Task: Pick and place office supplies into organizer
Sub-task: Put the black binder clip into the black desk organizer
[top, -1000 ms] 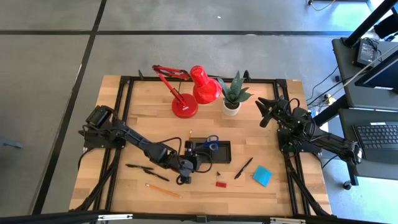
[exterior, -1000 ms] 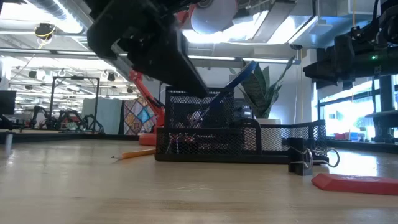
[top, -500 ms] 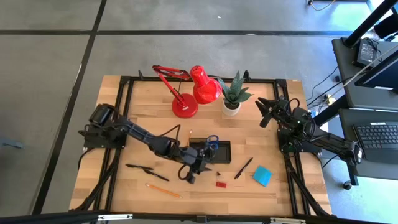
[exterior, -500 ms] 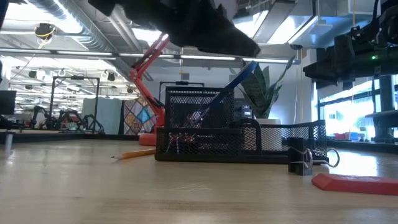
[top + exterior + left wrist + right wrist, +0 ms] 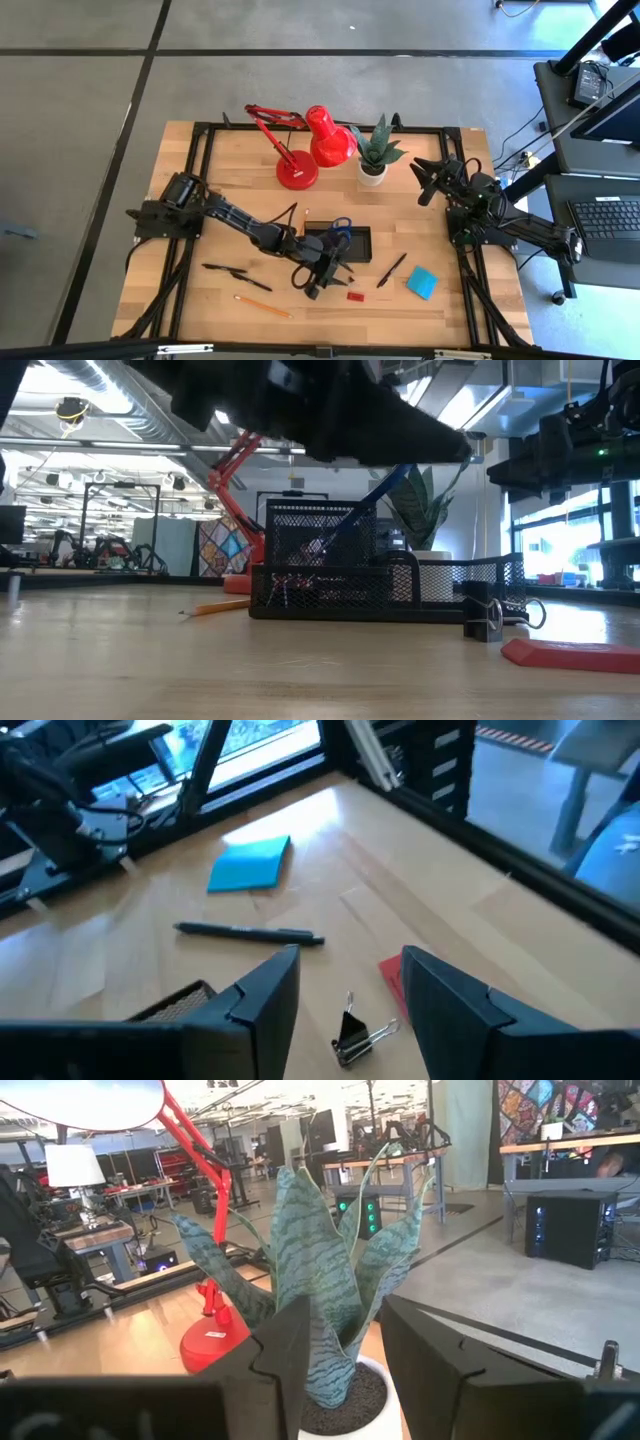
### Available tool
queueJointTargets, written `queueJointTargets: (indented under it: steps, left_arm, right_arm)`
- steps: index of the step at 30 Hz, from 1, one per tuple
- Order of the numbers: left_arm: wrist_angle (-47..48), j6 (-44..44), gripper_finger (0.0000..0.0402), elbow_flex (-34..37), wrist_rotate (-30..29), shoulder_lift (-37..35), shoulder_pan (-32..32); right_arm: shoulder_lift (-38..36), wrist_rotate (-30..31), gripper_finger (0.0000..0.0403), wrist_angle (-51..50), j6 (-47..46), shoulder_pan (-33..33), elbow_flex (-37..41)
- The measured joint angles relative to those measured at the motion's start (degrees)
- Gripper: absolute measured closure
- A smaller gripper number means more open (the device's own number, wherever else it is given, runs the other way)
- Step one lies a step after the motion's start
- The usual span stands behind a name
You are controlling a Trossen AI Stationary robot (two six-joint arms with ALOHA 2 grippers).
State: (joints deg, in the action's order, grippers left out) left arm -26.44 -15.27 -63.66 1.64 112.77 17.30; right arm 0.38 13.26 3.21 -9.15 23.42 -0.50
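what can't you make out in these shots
- What lies inside the organizer, high view: the left gripper and its arm cover part of it.
- The binder clip, high view: too small to tell apart.
- The red eraser, left wrist view: partly behind a finger.
- The organizer's contents, low view: mesh blurs them.

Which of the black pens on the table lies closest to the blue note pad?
The single black pen just right of the organizer, beside the note pad; the others lie far left.

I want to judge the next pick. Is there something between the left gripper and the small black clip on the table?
Nothing visible. The left gripper hangs open above the black clip, which lies between its fingers in the left wrist view; the red eraser lies beside it.
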Motion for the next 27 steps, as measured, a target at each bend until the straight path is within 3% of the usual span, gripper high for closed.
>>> queueJointTargets:
  steps: [7, 10, 16, 27]
  left_arm:
    - [0.0, 0.2, 0.0235, -2.5, -3.4, 2.8, 0.8]
    - [1.9, -0.3, 0.0235, -3.4, -7.8, 3.4, 1.4]
    - [14.4, -2.5, 0.0235, -9.1, -14.3, 3.5, 3.7]
    - [39.3, -3.5, 0.0235, -22.1, -15.3, 3.5, 4.3]
  right_arm:
    - [0.0, -0.8, 0.0275, 0.0, -1.3, 0.0, 0.0]
    - [0.0, -0.9, 0.0275, -0.1, -1.3, 0.0, 0.0]
    - [0.0, -1.0, 0.0275, -0.1, -1.3, 0.0, 0.0]
    - [0.0, -1.0, 0.0275, -0.1, -1.3, 0.0, 0.0]
